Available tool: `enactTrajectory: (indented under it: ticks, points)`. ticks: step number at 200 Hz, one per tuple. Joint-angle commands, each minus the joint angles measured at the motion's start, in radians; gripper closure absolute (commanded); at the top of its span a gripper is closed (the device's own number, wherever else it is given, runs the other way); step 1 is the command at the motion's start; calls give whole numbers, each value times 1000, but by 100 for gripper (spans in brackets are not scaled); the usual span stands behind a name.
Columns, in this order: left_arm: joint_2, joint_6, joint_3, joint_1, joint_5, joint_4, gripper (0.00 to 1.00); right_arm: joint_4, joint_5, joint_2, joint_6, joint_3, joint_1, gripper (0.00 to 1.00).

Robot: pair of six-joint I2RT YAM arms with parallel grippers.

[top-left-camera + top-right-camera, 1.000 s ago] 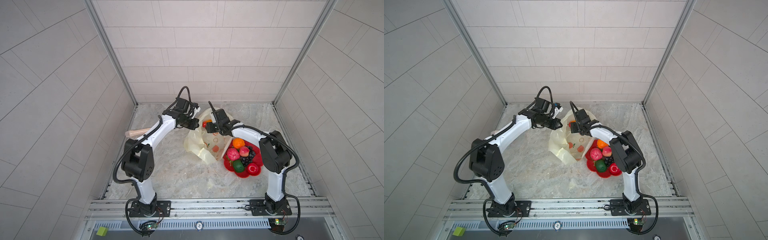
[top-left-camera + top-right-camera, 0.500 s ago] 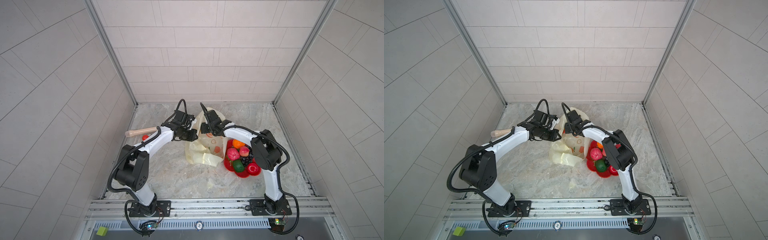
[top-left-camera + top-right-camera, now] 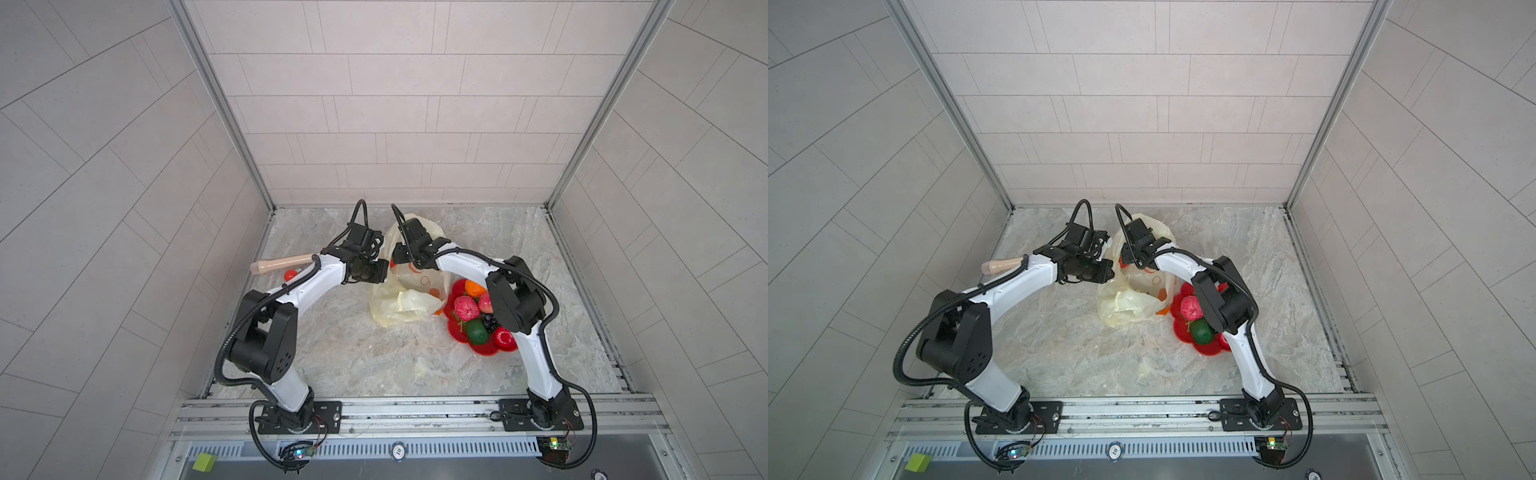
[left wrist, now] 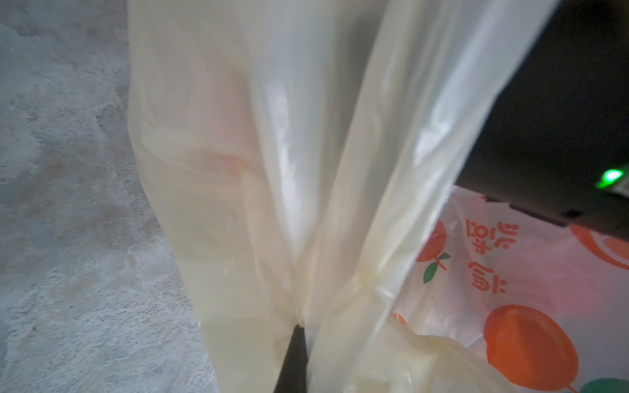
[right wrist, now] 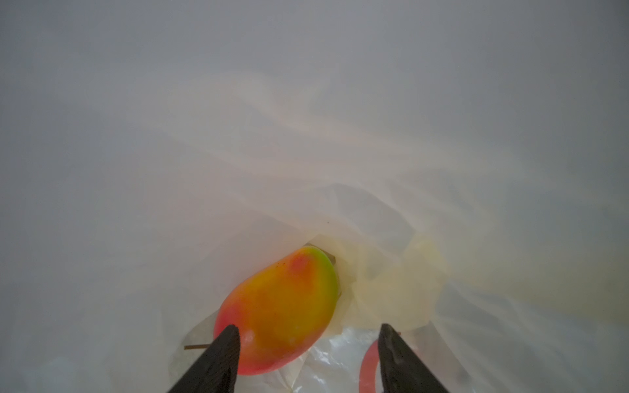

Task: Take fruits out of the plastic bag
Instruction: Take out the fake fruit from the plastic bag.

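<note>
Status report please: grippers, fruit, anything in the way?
Left gripper shut on bag. Right gripper open inside bag. Fruit ahead, not gripped. Bag folds beside it.

The plastic bag [image 3: 399, 305] lies left of the plate [image 3: 484, 351], perhaps touching it, with one fruit [image 5: 279, 313] inside.

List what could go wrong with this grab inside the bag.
The red-yellow fruit sits off-centre, toward one finger of the open right gripper; closing may glance off it or pinch loose plastic bag film. The left gripper pinches only a thin fold; a tug may pull it free and collapse the mouth.
</note>
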Motion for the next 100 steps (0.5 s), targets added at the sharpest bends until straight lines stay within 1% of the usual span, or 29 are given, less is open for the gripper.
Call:
enactTrajectory:
  ticks: [1, 36, 73, 100]
  points:
    - [-14, -7, -12, 2, -38, -9, 100, -49, 17, 52, 21, 43, -1, 33]
    - [3, 3, 12, 5, -51, -26, 100, -62, -1, 111, 15, 104, 1, 35]
    - [-18, 9, 5, 16, -85, -30, 100, -61, -24, 142, 17, 147, 3, 35]
    - [-27, 11, -7, 24, -92, -30, 100, -119, -53, 180, -2, 206, 14, 35]
